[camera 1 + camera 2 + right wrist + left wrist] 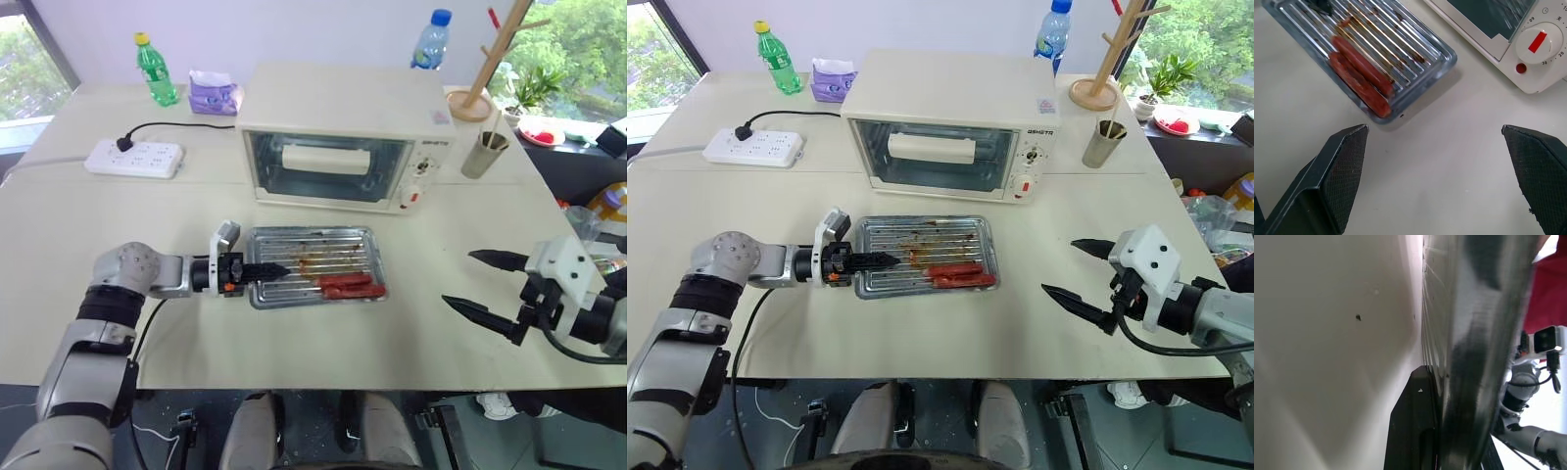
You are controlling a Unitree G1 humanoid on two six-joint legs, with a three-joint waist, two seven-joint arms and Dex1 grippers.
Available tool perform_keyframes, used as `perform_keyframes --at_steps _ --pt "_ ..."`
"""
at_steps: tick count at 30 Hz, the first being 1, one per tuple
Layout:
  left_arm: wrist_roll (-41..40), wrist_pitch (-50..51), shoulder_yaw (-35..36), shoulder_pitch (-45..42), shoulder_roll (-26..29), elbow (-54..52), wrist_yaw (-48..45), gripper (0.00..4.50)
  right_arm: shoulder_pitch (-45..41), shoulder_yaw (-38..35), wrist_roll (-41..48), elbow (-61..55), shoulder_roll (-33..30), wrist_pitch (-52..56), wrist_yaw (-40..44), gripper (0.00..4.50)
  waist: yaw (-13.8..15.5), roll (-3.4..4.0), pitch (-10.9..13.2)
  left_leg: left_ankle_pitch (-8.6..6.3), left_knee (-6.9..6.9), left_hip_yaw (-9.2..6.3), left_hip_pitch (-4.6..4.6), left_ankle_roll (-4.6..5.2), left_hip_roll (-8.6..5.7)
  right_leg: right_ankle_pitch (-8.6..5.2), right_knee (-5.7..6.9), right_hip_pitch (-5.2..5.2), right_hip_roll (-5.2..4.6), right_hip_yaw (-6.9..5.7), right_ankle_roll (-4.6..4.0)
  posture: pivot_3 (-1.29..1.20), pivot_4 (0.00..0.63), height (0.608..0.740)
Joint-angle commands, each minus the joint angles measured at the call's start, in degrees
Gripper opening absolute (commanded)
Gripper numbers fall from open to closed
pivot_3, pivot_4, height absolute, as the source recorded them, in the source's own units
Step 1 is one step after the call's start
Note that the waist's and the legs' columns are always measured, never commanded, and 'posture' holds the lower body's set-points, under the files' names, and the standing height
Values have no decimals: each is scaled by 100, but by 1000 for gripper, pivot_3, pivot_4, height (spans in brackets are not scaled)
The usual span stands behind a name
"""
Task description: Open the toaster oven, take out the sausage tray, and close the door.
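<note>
Silver ribbed sausage tray [313, 264] sat on the beige surface [196, 206] with its left end raised a little, just in front of the toaster oven [348, 137], not touching it. Two reddish sausages [351, 286] lay side by side along the tray's near edge, toward its right end; brown grease marks sat on the ribs near the middle.

Left tool [266, 269] was clamped tight on the tray's left rim, fingers pointing right across the tray. Left wrist view showed one black finger [1415, 431] pressed against the metal edge.

Right tool [488, 285] hovered over the surface well to the right of the tray, jaws spread fully wide, holding nothing. Right wrist view showed both textured pads [1342, 171] far apart, with the tray's sausage end and the oven's lower right corner ahead of them.

Oven was cream-white and stood on the surface behind the tray. The door [328, 164] was upright against the front, white bar handle [325, 157] across the glass. Knobs and a red switch [413, 197] were on the right panel.

Rest of the surface: white power strip [134, 157] with a black plug far left, green bottle [157, 69] and purple tissue pack [215, 93] at the back left, blue-capped bottle [432, 39] behind the oven, metal cup [484, 154] and wooden stand [490, 59] to its right.
</note>
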Motion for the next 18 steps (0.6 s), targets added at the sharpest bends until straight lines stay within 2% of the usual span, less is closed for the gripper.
perform_keyframes --at_steps 1,8,14,16,18 --pt "586 -220 -54 -182 -12 272 -408 892 41 -104 46 -205 99 -83 -139 4500 -5 -1 1 0 0 -2 -1 0 0 0 -1 -1 0 0 0 0 150 722" --pt "1214 -248 106 -183 283 368 -814 4410 -145 187 -14 -51 171 -192 -282 4500 -18 -4 2 0 -1 -2 -2 1 4 -1 3 -6 2 0 1 0 150 722" --pt "1559 -652 297 515 1062 -516 -906 4410 -545 602 -133 317 130 -397 -228 4500 -94 -2 1 -1 -4 -1 5 2 12 -1 15 -11 5 2 1 0 150 722" --pt "1803 -1185 295 915 1413 -1034 -1021 4410 -699 727 -164 452 94 -461 -169 4500 -147 -2 1 0 -6 -2 4 1 16 -1 21 -16 7 2 1 0 150 722" --pt "2247 -2319 430 1513 1940 -1715 -1227 4410 -923 819 -142 678 -23 -501 30 4500 -170 3 -2 -1 -11 0 7 1 19 -1 23 -19 8 3 1 0 150 722"
